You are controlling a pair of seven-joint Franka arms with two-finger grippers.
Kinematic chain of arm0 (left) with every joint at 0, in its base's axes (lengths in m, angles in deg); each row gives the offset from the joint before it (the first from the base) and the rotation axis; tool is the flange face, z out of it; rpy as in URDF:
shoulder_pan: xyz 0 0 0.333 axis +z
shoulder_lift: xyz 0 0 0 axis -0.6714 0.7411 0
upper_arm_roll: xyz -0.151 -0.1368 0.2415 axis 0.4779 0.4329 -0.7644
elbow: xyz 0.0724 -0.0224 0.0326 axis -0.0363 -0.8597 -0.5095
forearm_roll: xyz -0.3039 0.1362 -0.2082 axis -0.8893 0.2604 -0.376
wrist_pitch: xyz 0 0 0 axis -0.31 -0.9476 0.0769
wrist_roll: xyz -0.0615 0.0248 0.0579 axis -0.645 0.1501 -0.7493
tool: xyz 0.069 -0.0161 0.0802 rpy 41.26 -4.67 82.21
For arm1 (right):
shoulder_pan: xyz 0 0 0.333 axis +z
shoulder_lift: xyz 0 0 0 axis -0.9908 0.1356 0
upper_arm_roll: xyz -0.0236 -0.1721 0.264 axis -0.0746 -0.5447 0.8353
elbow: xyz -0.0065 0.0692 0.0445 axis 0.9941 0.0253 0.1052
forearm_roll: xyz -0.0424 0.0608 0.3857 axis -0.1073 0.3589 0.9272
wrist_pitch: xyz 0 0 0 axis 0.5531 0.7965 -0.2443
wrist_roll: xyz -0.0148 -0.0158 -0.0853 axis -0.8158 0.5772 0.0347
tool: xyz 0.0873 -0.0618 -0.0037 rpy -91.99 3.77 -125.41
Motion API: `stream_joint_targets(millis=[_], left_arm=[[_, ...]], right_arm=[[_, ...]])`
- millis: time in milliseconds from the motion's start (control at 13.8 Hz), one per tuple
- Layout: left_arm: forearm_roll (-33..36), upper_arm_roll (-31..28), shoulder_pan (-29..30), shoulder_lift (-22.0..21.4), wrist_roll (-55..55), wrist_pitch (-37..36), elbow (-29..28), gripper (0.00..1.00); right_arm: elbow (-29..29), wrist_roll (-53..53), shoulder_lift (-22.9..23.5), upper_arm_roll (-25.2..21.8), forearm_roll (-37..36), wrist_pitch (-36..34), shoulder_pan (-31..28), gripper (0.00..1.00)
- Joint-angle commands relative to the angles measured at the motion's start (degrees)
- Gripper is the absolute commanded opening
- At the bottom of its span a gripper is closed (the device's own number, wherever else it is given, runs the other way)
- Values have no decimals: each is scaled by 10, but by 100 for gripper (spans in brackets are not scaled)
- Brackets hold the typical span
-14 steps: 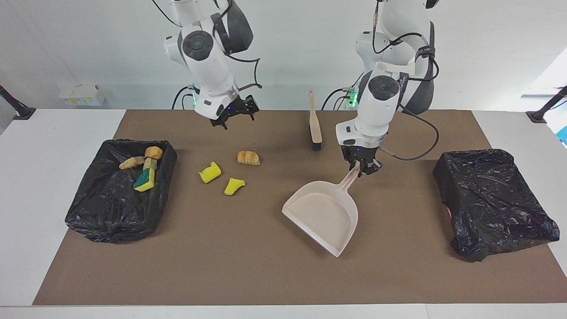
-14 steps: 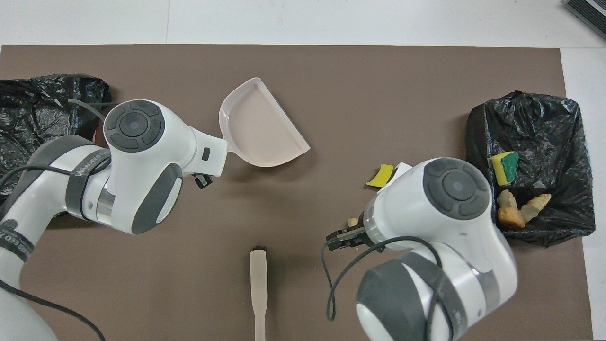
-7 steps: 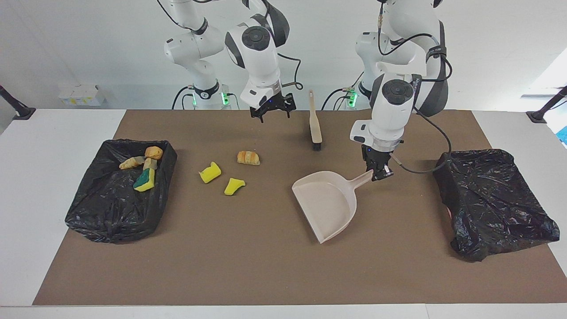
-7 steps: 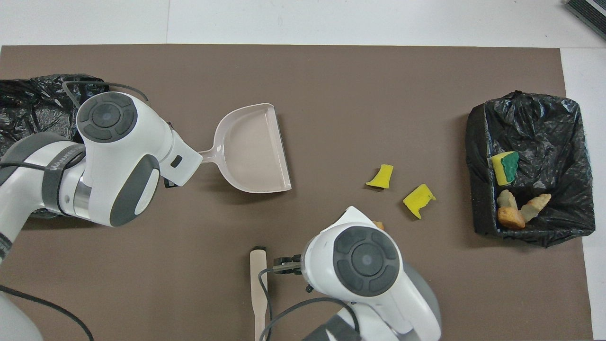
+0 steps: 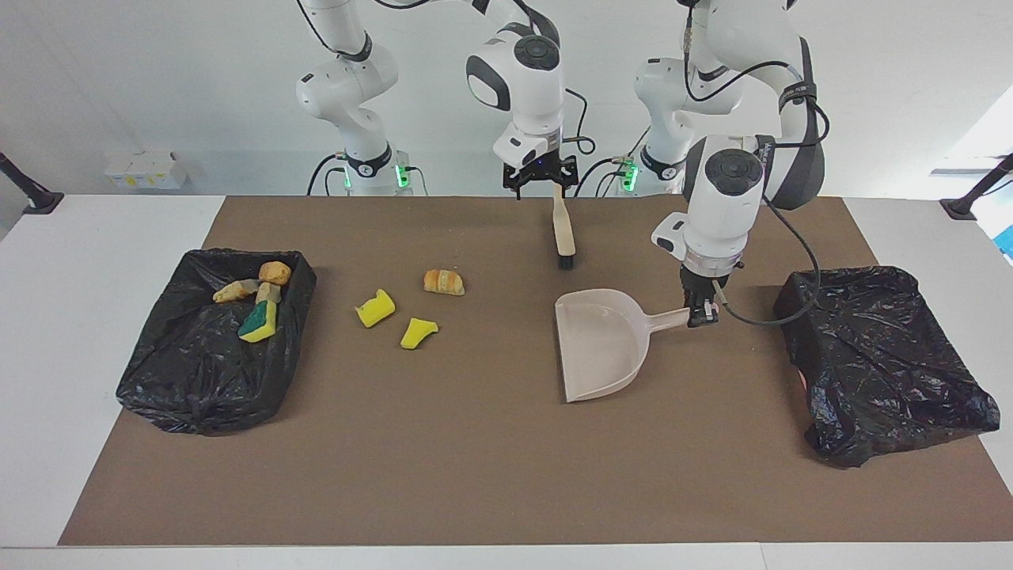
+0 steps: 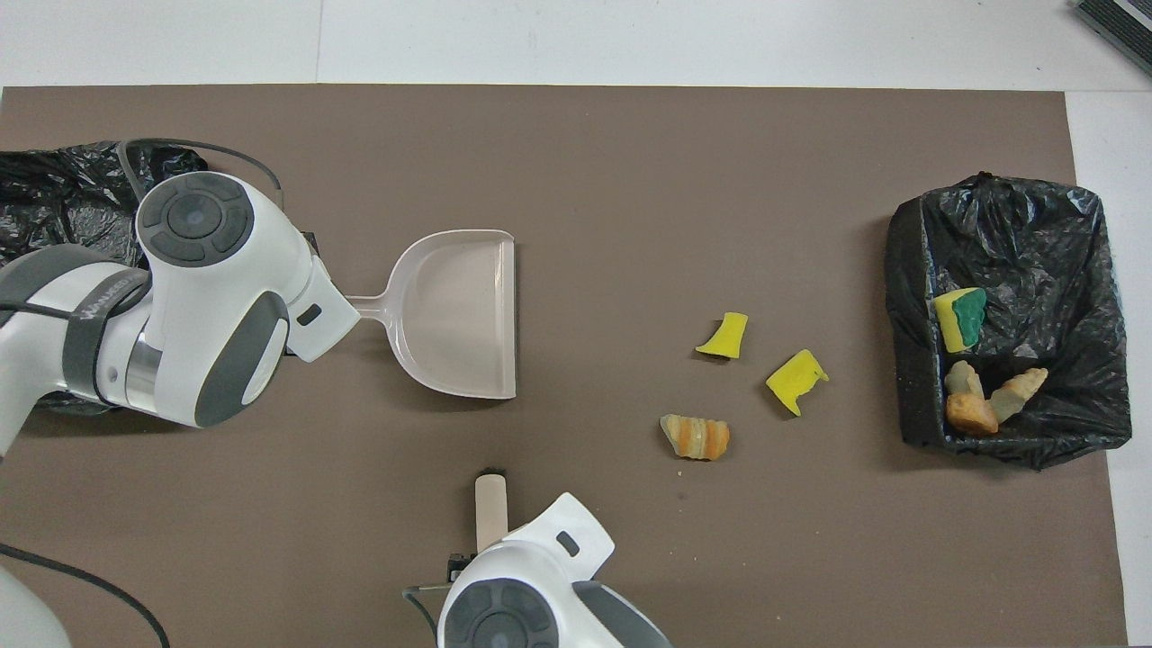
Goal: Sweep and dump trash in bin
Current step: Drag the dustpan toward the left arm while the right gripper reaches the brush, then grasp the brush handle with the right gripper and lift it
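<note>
Left gripper (image 5: pixel 701 314) is clamped on the handle of the beige plastic dustpan (image 5: pixel 601 343), pan tilted, its handle end held up off the brown mat (image 5: pixel 475 459). Right gripper (image 5: pixel 540 180), jaws spread, hangs over the handle of the beige black-bristled brush (image 5: pixel 563 224). Three trash bits (image 5: pixel 407 304) lie off the pan's open edge; four more (image 5: pixel 257 302) sit in the black-lined bin (image 5: pixel 207 372).

Bright even indoor light, soft short shadows, mild sheen on black bin liners (image 5: pixel 878 356), sharp focus

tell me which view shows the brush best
The facing view: the whole brush shows, from handle to black bristles, with the right gripper over the handle's top. In the overhead view the right arm covers most of it.
</note>
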Motion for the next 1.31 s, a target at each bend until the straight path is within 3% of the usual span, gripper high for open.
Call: stream_joint_targets(millis=[0,436,654,872,1091,1236], left_arm=[[10,2,-6,-27,-4,-4,-32,0],[13,2,-15,-37,-4,-6,-43,0],[15,2,-15,-37,-4,-8,-43,0],[15,2,-15,-38,-3,-7,-47,0],[15,2,-16,-47,-2,-2,-61,0],[15,2,-16,-50,-2,-1,-66,0]], right_arm=[[-3,-61,40,-3,-22,43,35,100],[-70,-92,20,-2,-9,89,70,100],[-67,-97,52,0,-8,113,94,100],[-46,-97,57,0,-7,74,94,99],[-43,-90,57,1,10,63,94,88],[-31,-88,59,1,36,53,92,87]])
